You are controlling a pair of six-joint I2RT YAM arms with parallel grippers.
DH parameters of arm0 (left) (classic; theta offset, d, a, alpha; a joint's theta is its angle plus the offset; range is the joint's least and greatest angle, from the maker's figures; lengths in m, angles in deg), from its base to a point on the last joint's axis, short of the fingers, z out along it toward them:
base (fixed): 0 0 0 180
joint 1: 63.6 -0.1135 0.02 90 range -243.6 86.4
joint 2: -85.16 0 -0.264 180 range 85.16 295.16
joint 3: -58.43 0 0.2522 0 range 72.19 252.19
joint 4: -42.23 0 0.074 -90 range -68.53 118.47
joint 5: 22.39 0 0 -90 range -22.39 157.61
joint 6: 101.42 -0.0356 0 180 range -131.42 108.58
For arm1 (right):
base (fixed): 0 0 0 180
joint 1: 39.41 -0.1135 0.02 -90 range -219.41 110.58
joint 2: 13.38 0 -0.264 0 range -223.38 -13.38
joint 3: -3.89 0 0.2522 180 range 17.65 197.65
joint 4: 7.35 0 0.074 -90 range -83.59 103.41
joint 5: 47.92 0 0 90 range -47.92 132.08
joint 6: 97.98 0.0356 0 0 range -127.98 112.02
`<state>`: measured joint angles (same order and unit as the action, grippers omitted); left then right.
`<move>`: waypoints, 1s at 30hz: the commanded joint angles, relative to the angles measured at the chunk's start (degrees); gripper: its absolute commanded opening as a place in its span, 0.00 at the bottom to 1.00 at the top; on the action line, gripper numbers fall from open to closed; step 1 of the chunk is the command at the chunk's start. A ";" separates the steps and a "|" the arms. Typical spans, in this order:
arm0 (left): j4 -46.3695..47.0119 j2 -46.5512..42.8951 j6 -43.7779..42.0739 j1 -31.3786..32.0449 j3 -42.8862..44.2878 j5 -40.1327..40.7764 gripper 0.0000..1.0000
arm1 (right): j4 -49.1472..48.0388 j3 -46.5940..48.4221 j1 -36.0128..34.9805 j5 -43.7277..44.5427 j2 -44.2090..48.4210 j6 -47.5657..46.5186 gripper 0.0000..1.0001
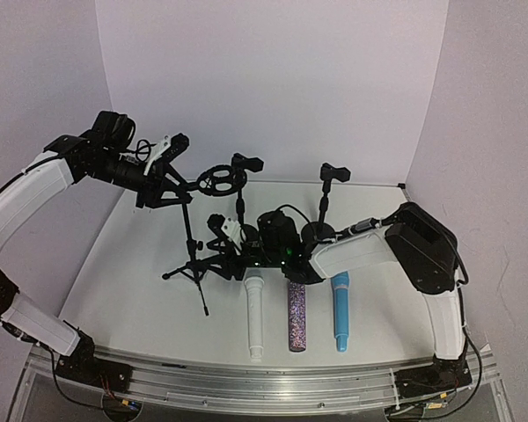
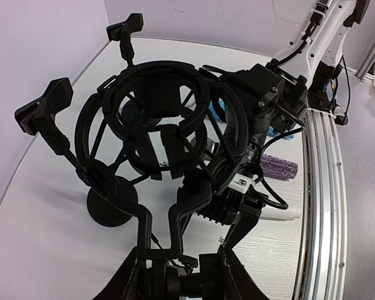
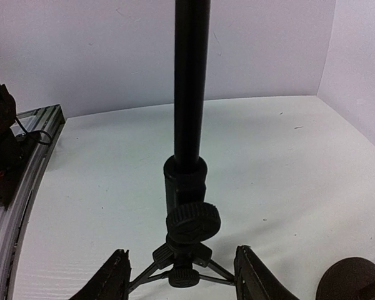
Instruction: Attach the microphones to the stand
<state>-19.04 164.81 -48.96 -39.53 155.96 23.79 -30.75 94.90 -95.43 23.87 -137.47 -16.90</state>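
Left gripper [image 2: 178,282], at the lower edge of its wrist view, was clamped narrowly on the stem under the shock mount [image 2: 159,119], steadying the tripod stand [image 3: 190,94]. Right gripper [image 3: 181,275] stood roughly half open astride the stand's lower pole, both fingers clear, holding nothing. White microphone [image 1: 254,316], purple microphone [image 1: 296,318] and blue microphone [image 1: 341,312] lay side by side at lower centre of the overhead view, none mounted. Recommendation: centre the pole before closing, avoid the adjusting knob [image 3: 194,220], and hold the top firm against tipping.
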 commanded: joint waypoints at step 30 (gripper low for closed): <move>4.27 -1.61 -0.15 0.10 1.15 -4.62 0.00 | -5.56 3.19 -1.33 3.54 -2.22 -4.51 0.19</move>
<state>-19.01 164.81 -48.94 -39.55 155.80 22.75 -35.61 97.15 -96.36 26.49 -138.85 -21.61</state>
